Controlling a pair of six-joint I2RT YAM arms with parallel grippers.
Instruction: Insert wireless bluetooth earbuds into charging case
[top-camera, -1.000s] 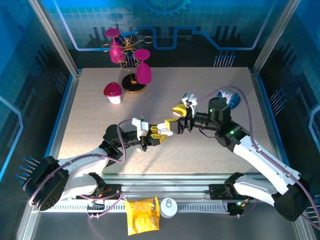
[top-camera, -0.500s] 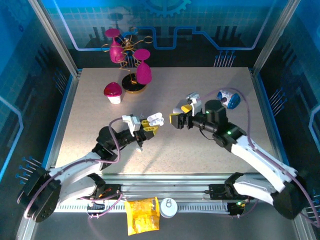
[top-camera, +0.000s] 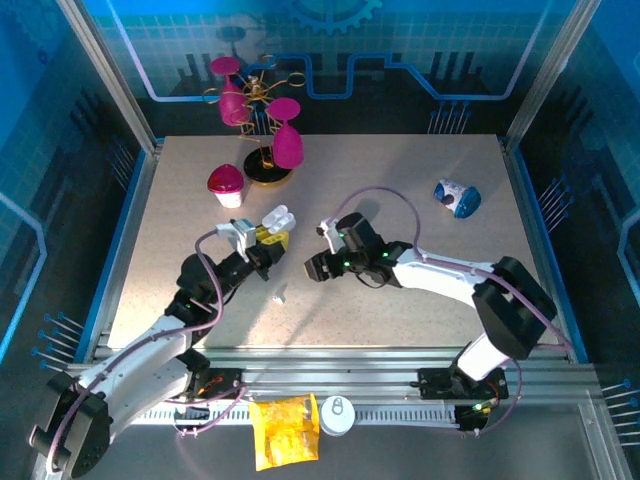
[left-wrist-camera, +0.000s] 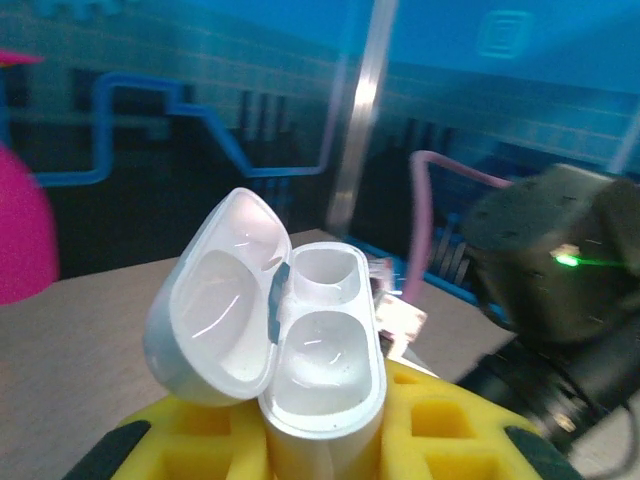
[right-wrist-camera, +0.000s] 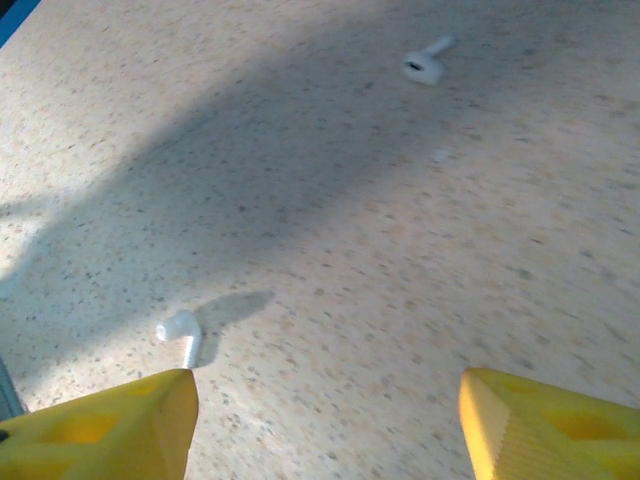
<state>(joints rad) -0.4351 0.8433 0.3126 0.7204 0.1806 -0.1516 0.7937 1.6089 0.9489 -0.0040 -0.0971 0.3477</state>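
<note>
One glossy white charging case (left-wrist-camera: 320, 370), pebble-rounded, lid swung open above two smooth, empty wells. Clamped upright between the yellow foam pads (left-wrist-camera: 440, 430) of the left pincer (top-camera: 258, 240). Two tiny glossy white earbuds (right-wrist-camera: 180, 335) with short stems, lying well apart on the speckled matte bench (right-wrist-camera: 400, 250) — one just beyond a pad of the right pincer (right-wrist-camera: 325, 405), the far earbud (right-wrist-camera: 425, 62) much farther out. Right pincer spread apart, gripping nothing.

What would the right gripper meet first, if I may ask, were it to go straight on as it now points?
Probably the bare tabletop; the right gripper points between the near earbud and the far earbud.
</note>
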